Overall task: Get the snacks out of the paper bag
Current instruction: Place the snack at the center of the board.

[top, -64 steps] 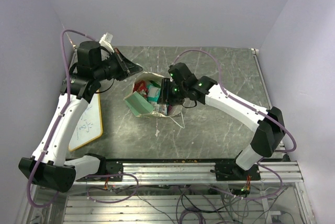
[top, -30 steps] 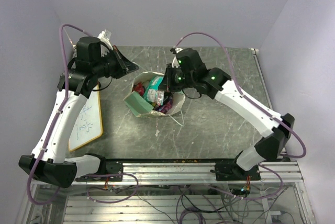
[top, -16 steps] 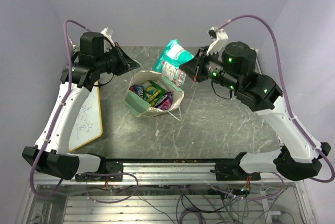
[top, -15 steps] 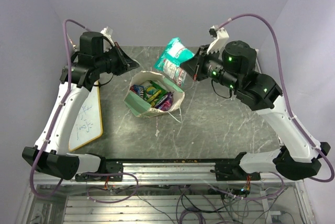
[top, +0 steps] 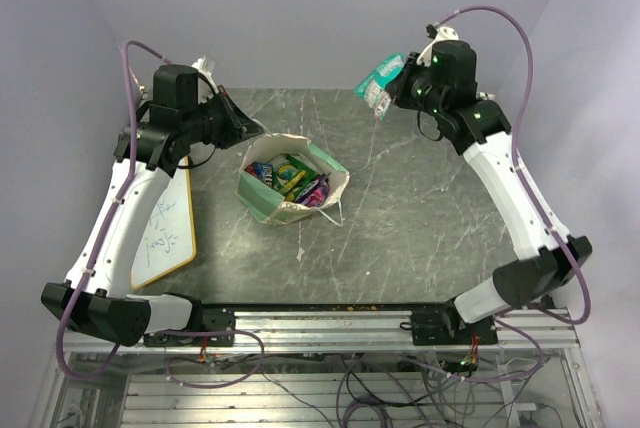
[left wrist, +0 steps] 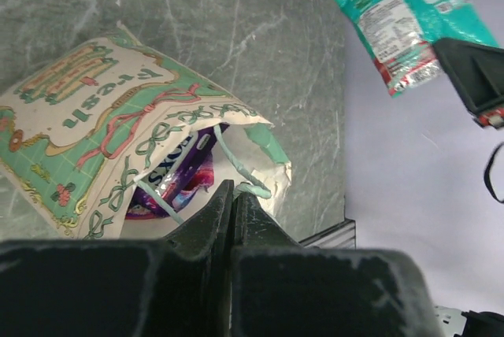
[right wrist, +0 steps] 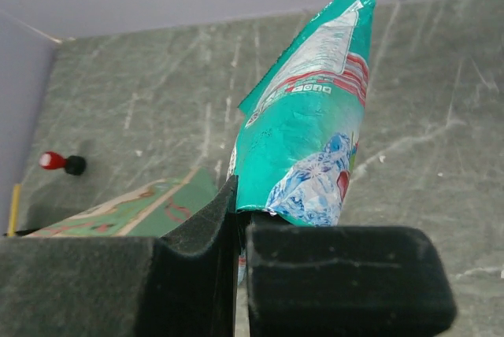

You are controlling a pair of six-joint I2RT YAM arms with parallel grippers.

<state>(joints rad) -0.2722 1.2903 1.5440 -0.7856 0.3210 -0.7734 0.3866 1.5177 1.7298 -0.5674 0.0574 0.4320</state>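
Observation:
The paper bag (top: 262, 200) stands open at mid-table with several snacks (top: 291, 177) inside; a purple packet (left wrist: 186, 175) shows in its mouth. My left gripper (top: 257, 129) is shut on the bag's mint-green rim and handle (left wrist: 246, 188) at the back left edge. Pinched by its lower edge, a teal snack packet (top: 381, 83) hangs in the air in my shut right gripper (top: 400, 81), over the table's back right and well clear of the bag. In the right wrist view the packet (right wrist: 311, 136) stands upright above the jaws, with the bag (right wrist: 130, 209) below left.
A wood-framed whiteboard (top: 165, 230) lies along the table's left edge. A small red-capped object (right wrist: 60, 162) sits near the back left wall. Purple walls close in the table on three sides.
My right gripper lifted the teal packet out of the bag and carried it up and toward the back right. The left gripper kept its hold on the bag's rim.

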